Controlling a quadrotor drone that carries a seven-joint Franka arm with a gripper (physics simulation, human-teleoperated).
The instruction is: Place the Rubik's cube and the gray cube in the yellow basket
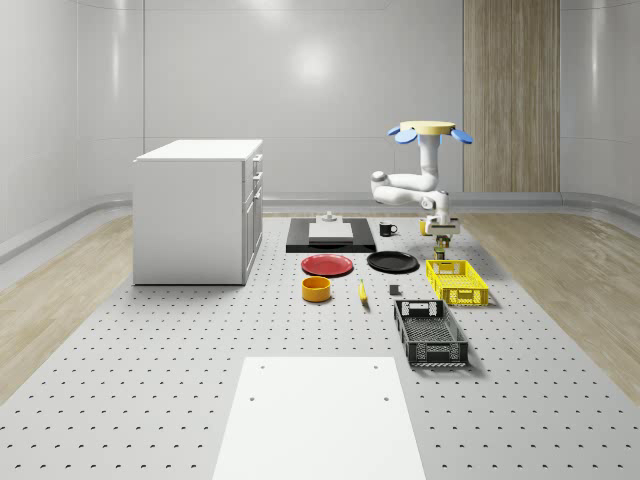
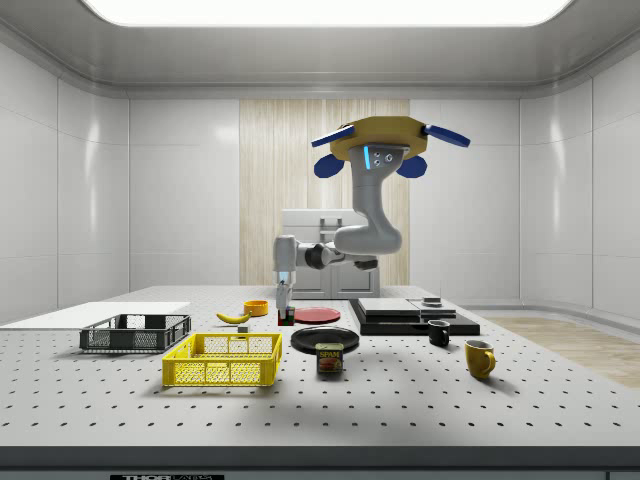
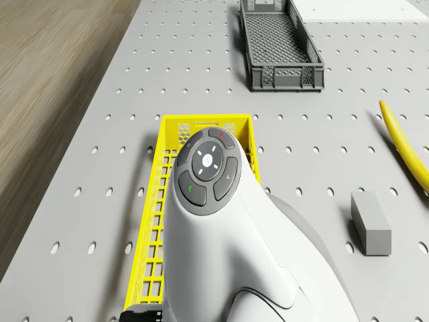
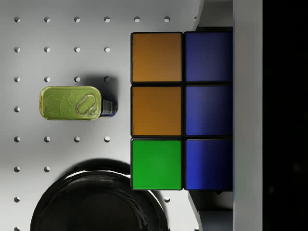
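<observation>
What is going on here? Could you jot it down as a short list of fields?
drone: hovers above the table's far side, near the yellow basket
gripper: shut on the Rubik's cube, held above the table
gray cube: on the table beside the basket
basket contents: nothing visible inside
nearby: Spam can, black plate

A white cabinet stands at the whole-scene view's left, on the perforated counter. Right of it, a red plate beside a black plate, an orange bowl nearer. A banana lies by the dark gray crate. Far back, a black mug; a Spam can sits near the black plate.
</observation>
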